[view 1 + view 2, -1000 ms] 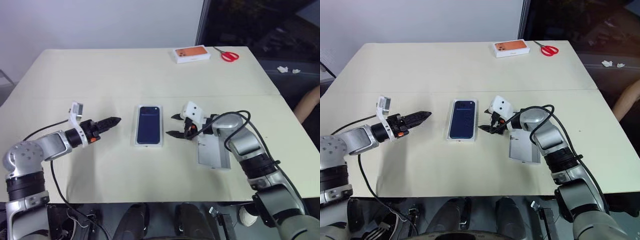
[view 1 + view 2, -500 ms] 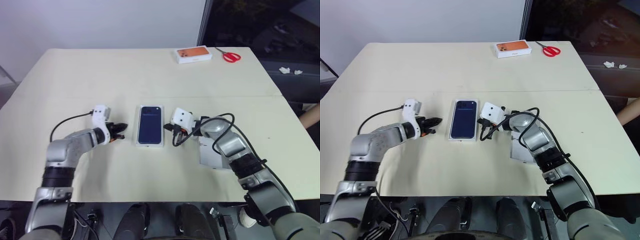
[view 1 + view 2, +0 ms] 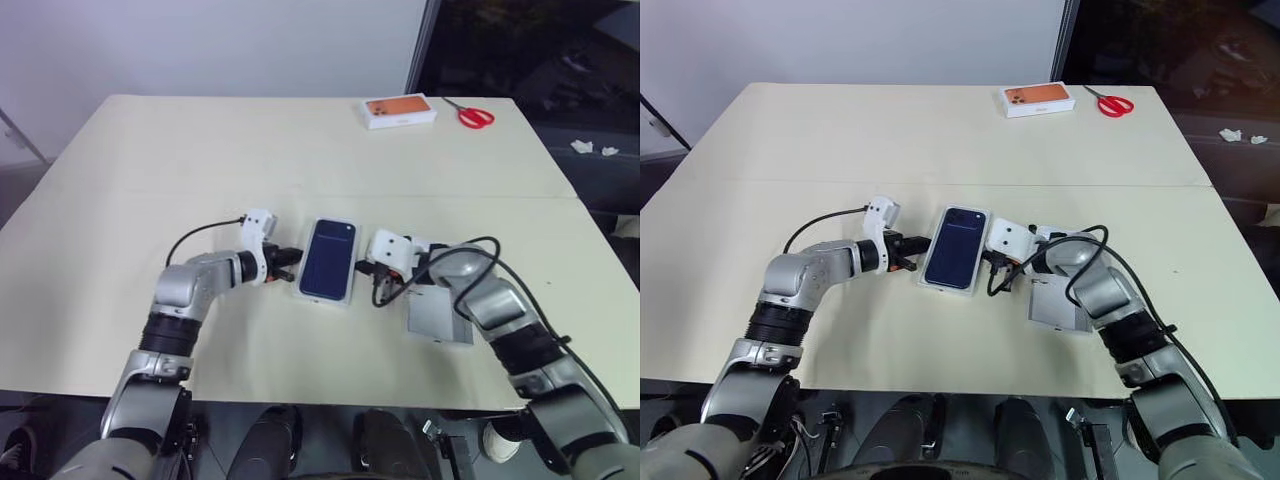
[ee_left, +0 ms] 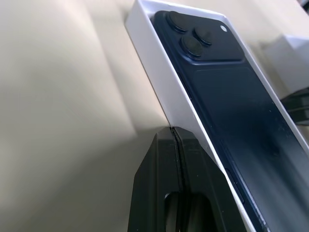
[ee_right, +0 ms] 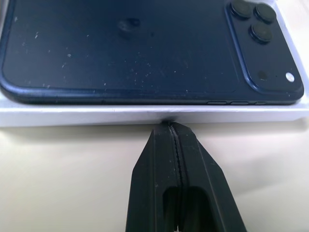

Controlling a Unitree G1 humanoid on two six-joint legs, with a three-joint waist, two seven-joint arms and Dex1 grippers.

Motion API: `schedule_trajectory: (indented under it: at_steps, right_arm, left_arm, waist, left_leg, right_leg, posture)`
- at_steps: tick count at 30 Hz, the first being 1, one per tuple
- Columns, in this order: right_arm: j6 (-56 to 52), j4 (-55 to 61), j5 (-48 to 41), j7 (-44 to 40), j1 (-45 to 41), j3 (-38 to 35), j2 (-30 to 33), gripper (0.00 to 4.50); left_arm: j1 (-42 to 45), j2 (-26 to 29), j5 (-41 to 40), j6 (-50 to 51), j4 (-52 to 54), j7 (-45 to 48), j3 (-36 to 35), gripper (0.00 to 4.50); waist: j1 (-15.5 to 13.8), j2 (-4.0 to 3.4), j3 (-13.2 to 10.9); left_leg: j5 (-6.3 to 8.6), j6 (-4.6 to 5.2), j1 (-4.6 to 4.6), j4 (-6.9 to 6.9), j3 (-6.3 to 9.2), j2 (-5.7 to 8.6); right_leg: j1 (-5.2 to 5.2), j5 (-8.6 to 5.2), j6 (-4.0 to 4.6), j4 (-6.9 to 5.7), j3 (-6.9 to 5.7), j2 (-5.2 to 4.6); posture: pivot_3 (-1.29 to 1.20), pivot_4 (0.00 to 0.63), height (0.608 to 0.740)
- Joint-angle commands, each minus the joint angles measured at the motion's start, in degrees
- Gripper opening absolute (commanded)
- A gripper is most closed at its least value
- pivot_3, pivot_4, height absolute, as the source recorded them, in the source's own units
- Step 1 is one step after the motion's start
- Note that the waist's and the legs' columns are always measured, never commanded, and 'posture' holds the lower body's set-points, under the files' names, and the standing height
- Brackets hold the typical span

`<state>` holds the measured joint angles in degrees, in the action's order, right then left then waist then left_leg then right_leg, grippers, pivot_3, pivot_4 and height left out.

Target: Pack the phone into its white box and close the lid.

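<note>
Two robot arms bracket the white box (image 3: pixel 303 290) at the near middle of a pale counter (image 3: pixel 200 160), the phone (image 3: pixel 331 259) lying back-up inside it with its camera cluster at the far end. The left arm reaches in from the robot's left, forearm angled across the counter and wrist tipped slightly down, so that the left end effector (image 3: pixel 288 275) points at the box's left long wall; in the left wrist view its two black fingers (image 4: pixel 159 193) are clenched together on nothing, tips touching or just short of the white wall. The right arm bends at the elbow and swings inward, a black cable looping over its wrist, bringing the right end effector (image 3: pixel 378 296) to the opposite long wall. The right wrist view shows those fingers (image 5: pixel 193 193) likewise pressed shut and empty, tips meeting the box's rim below the phone's side buttons. The lid (image 3: pixel 440 318) lies on the counter just beyond the right wrist, partly under the forearm. Far across the counter sit a white box with an orange phone picture (image 3: pixel 399 111) and red scissors (image 3: pixel 474 113).
</note>
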<state>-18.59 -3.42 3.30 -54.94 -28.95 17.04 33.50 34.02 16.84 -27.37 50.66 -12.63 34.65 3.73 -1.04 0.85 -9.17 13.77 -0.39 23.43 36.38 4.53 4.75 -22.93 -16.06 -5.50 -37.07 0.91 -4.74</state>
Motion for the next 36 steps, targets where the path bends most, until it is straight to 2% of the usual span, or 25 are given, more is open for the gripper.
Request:
schedule_trajectory:
  at_steps: [1,8,18,23,27,32,34,36]
  right_arm:
    - [-0.85,3.27,-1.36,-1.51,2.45,-1.98,2.81,0.0]
    - [0.73,1.49,-1.03,-2.02,3.41,-3.73,6.74,0.0]
    - [1.32,1.31,-1.32,-2.23,3.29,-3.51,6.57,0.0]
    - [0.42,2.8,-2.23,-3.74,3.04,-4.63,8.4,0.0]
    - [-1.5,5.9,-3.31,-5.74,2.4,-6.07,11.57,0.0]
    - [-5.79,9.94,-5.8,-6.37,2.97,-8.14,13.18,0.0]
    - [-11.63,11.14,-8.55,-5.37,2.44,-10.65,12.53,0.0]
    - [-18.77,12.8,-11.99,-4.23,1.54,-13.23,11.64,0.55]
  left_arm:
    - [-0.54,-4.04,0.0,2.77,1.09,1.23,4.7,0.02]
    - [-0.4,-5.83,0.95,3.95,2.78,1.89,4.6,0.02]
    - [-1.95,-3.9,2.0,3.63,4.78,2.45,4.3,0.02]
    - [-2.03,-0.96,2.29,2.49,3.97,2.72,1.46,0.02]
    - [-3.06,3.52,1.5,2.7,5.68,4.54,-0.69,0.02]
    - [-4.85,8.06,1.49,0.9,7.75,6.09,-1.91,0.02]
    - [-5.42,9.93,0.77,-0.22,8.39,7.04,-3.79,0.02]
    - [-5.94,11.65,-0.07,-1.31,9.11,8.27,-5.59,0.54]
  waist:
    - [-0.25,0.0,0.0]
    - [-0.82,0.0,0.0]
    - [-0.87,0.01,-0.01]
    - [-0.82,0.01,-0.01]
    - [-0.24,0.0,-0.02]
    - [1.21,0.0,-0.03]
    - [1.52,-0.01,-0.03]
    - [1.76,-0.01,-0.05]
  left_leg:
    - [0.0,0.0,-0.01,0.01,0.02,0.01]
    - [0.0,0.0,-0.04,0.05,0.05,0.03]
    - [-0.04,-0.07,-0.04,0.07,0.04,0.02]
    - [-0.04,-0.07,-0.04,0.06,0.04,-0.01]
    - [-0.03,-0.05,-0.03,0.05,0.03,-0.04]
    - [0.02,0.02,-0.05,-0.12,-0.01,-0.25]
    - [0.0,-0.01,-0.05,-0.16,-0.01,-0.29]
    - [-0.01,-0.01,-0.02,-0.16,-0.01,-0.3]
  right_leg:
    - [0.03,0.0,0.0,0.01,-0.03,-0.01]
    - [0.12,-0.01,-0.01,0.05,-0.05,-0.02]
    - [0.12,-0.01,-0.01,0.07,-0.03,-0.05]
    - [0.1,-0.01,-0.01,0.06,-0.03,-0.03]
    - [0.07,-0.01,-0.01,0.06,-0.03,-0.02]
    - [-0.05,-0.01,-0.01,0.02,-0.03,0.09]
    - [-0.09,-0.01,-0.01,0.0,-0.04,0.1]
    - [-0.15,-0.01,-0.01,-0.02,-0.02,0.11]
  posture:
    - [0.0,0.15,0.74]
    - [0.0,0.15,0.74]
    - [0.0,0.15,0.74]
    - [0.0,0.15,0.74]
    - [0.0,0.15,0.74]
    - [0.0,0.15,0.74]
    - [0.0,0.15,0.74]
    - [0.0,0.15,0.74]
